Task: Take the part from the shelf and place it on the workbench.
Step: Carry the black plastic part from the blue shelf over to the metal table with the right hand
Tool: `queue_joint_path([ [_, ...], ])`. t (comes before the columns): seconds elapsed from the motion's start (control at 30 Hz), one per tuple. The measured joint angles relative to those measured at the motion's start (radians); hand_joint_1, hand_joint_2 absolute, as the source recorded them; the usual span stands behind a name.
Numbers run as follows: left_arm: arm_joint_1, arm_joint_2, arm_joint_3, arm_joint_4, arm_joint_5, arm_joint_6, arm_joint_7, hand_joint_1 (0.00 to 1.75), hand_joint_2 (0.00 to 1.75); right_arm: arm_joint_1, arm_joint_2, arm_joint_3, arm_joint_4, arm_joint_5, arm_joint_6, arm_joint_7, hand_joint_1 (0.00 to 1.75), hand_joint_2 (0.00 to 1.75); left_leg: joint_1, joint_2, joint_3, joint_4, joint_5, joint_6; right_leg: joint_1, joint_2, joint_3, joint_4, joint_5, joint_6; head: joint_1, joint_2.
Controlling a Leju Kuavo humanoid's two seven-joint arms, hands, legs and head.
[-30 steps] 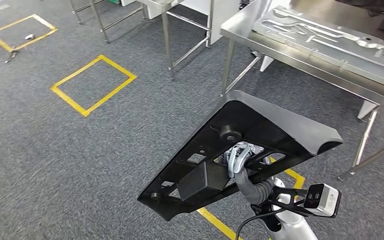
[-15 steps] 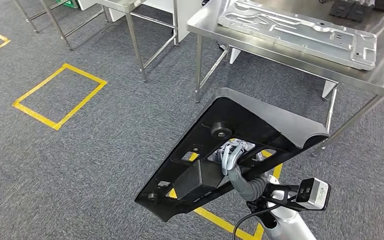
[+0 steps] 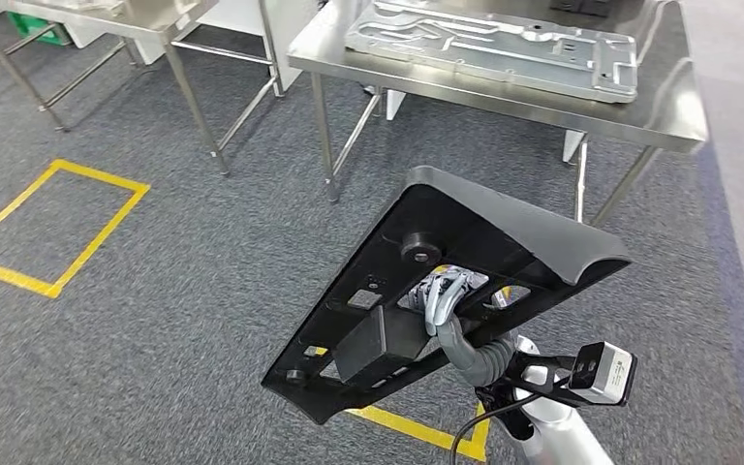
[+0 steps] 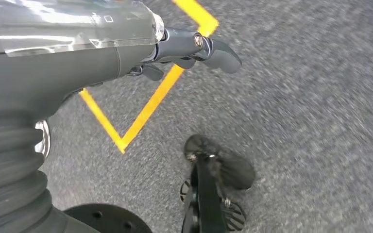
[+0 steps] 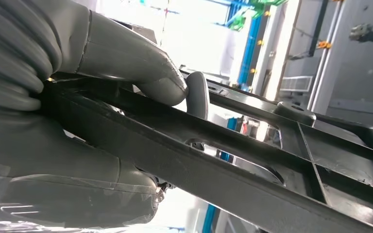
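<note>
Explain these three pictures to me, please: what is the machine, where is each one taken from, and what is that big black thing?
It is a walking humanoid robot. The wide picture looks down from its head; the other two come from cameras at its wrists. Its right hand grips a large black plastic part, carried tilted above the grey carpet; the right wrist view shows the grey thumb pressed on the part's ribs. The left hand hangs over the floor, holding nothing. Ahead stands a steel workbench with a flat metal plate lying on it.
</note>
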Motion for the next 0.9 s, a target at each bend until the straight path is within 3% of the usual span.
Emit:
queue_joint_path([
  [0.07, 0.000, 0.000, 0.000, 0.000, 0.000, -0.001, -0.004, 0.00, 1.75, -0.010, 0.000, 0.002, 0.000, -0.009, 0.000, 0.004, 1.75, 1.75, 0.002, -0.034, 0.033, -0.079, 0.025, 0.006, 0.000, 0.022, -0.007, 0.004, 0.002, 0.011, 0.000, 0.000],
  [0.1, 0.000, 0.000, 0.000, 0.000, 0.000, -0.001, -0.005, 0.00, 1.75, -0.012, -0.001, 0.003, 0.000, -0.014, 0.000, 0.005, 1.75, 1.75, 0.001, -0.035, 0.035, -0.087, 0.023, 0.010, -0.001, 0.033, -0.011, 0.004, 0.005, 0.018, 0.000, 0.000],
  [0.17, -0.002, -0.001, 0.000, 0.000, 0.002, -0.002, -0.006, 0.00, 1.75, -0.013, -0.005, 0.004, 0.000, -0.023, -0.001, 0.005, 1.75, 1.75, 0.001, -0.013, 0.037, -0.093, 0.030, 0.023, -0.003, 0.043, -0.018, 0.004, 0.008, 0.031, 0.000, 0.000],
  [0.23, -0.004, -0.001, 0.000, 0.000, 0.004, -0.003, -0.006, 0.00, 1.75, -0.016, -0.011, 0.004, 0.000, -0.030, 0.000, 0.004, 1.75, 1.75, 0.004, 0.011, 0.038, -0.103, 0.038, 0.038, 0.001, -0.001, -0.043, 0.051, -0.024, 0.037, 0.000, 0.000],
  [0.3, -0.002, -0.001, 0.000, 0.000, 0.008, -0.003, -0.007, 0.00, 1.75, -0.019, -0.013, 0.005, 0.001, -0.033, 0.000, 0.003, 1.75, 1.75, 0.000, 0.037, 0.036, -0.106, 0.040, 0.046, 0.000, -0.061, -0.101, 0.174, -0.091, 0.041, 0.000, 0.000],
  [0.37, 0.001, -0.001, 0.001, 0.000, 0.012, -0.002, -0.007, 0.00, 1.75, -0.020, -0.014, 0.006, 0.004, -0.035, 0.000, 0.003, 1.75, 1.75, -0.003, 0.065, 0.034, -0.106, 0.039, 0.047, -0.006, -0.079, -0.151, 0.283, -0.130, 0.046, 0.000, 0.000],
  [0.4, 0.001, -0.001, 0.001, 0.000, 0.012, -0.002, -0.007, 0.00, 1.75, -0.020, -0.014, 0.006, 0.006, -0.036, 0.000, 0.003, 1.75, 1.75, -0.004, 0.078, 0.034, -0.106, 0.038, 0.046, -0.008, -0.082, -0.150, 0.286, -0.123, 0.048, 0.000, 0.000],
  [0.43, 0.000, -0.001, 0.001, 0.000, 0.013, -0.001, -0.007, 0.00, 1.75, -0.020, -0.014, 0.007, 0.007, -0.037, 0.000, 0.003, 1.75, 1.75, -0.004, 0.090, 0.035, -0.105, 0.037, 0.045, -0.009, -0.088, -0.128, 0.248, -0.099, 0.049, 0.000, 0.000],
  [0.5, -0.001, -0.002, 0.001, 0.000, 0.013, -0.001, -0.009, 0.00, 1.75, -0.022, -0.014, 0.007, 0.008, -0.040, 0.000, 0.003, 1.75, 1.75, -0.006, 0.110, 0.039, -0.104, 0.032, 0.038, -0.006, -0.126, -0.044, 0.101, -0.040, 0.045, 0.000, 0.000],
  [0.57, -0.002, -0.002, 0.001, 0.000, 0.013, -0.001, -0.011, 0.00, 1.75, -0.024, -0.015, 0.008, 0.008, -0.043, 0.000, 0.003, 1.75, 1.75, -0.011, 0.126, 0.044, -0.101, 0.026, 0.028, 0.001, -0.156, 0.006, 0.009, -0.016, 0.035, 0.000, 0.000],
  [0.6, -0.002, -0.002, 0.001, 0.000, 0.013, -0.001, -0.012, 0.00, 1.75, -0.025, -0.015, 0.008, 0.008, -0.044, 0.000, 0.003, 1.75, 1.75, -0.013, 0.134, 0.045, -0.101, 0.024, 0.023, 0.005, -0.156, 0.008, 0.001, -0.018, 0.031, 0.000, 0.000],
  [0.67, -0.003, -0.002, 0.001, 0.000, 0.013, -0.001, -0.013, 0.00, 1.75, -0.025, -0.016, 0.008, 0.008, -0.046, 0.000, 0.003, 1.75, 1.75, -0.011, 0.147, 0.049, -0.099, 0.019, 0.011, 0.005, -0.131, 0.006, -0.002, -0.014, 0.021, 0.000, 0.000],
  [0.73, -0.004, -0.002, 0.001, 0.000, 0.012, -0.001, -0.014, 0.00, 1.75, -0.028, -0.016, 0.008, 0.007, -0.047, -0.001, 0.002, 1.75, 1.75, -0.006, 0.118, 0.037, -0.060, -0.012, 0.001, -0.001, -0.110, 0.009, -0.007, -0.010, 0.008, 0.000, 0.000],
  [0.8, -0.003, -0.003, 0.001, 0.000, 0.011, -0.001, -0.014, 0.00, 1.75, -0.030, -0.016, 0.010, 0.006, -0.047, 0.000, 0.002, 1.75, 1.75, -0.002, 0.067, -0.016, 0.060, -0.075, -0.005, -0.002, -0.088, 0.011, -0.009, -0.008, 0.000, 0.000, 0.000],
  [0.83, -0.001, -0.003, 0.001, 0.000, 0.011, -0.001, -0.014, 0.00, 1.75, -0.030, -0.016, 0.012, 0.006, -0.047, 0.000, 0.002, 1.75, 1.75, -0.002, 0.053, -0.052, 0.132, -0.103, -0.007, -0.001, -0.075, 0.011, -0.008, -0.008, -0.002, 0.000, 0.000],
  [0.87, 0.001, -0.003, 0.001, 0.000, 0.011, -0.001, -0.014, 0.00, 1.75, -0.029, -0.016, 0.013, 0.006, -0.047, -0.001, 0.003, 1.75, 1.75, -0.001, 0.047, -0.080, 0.186, -0.117, -0.007, 0.000, -0.061, 0.011, -0.008, -0.008, -0.003, 0.000, 0.000],
  [0.9, 0.003, -0.003, 0.001, 0.000, 0.011, -0.002, -0.014, 0.00, 1.75, -0.028, -0.016, 0.014, 0.006, -0.047, -0.001, 0.003, 1.75, 1.75, -0.001, 0.044, -0.094, 0.204, -0.110, -0.007, 0.001, -0.046, 0.012, -0.007, -0.008, -0.003, 0.000, 0.000],
])
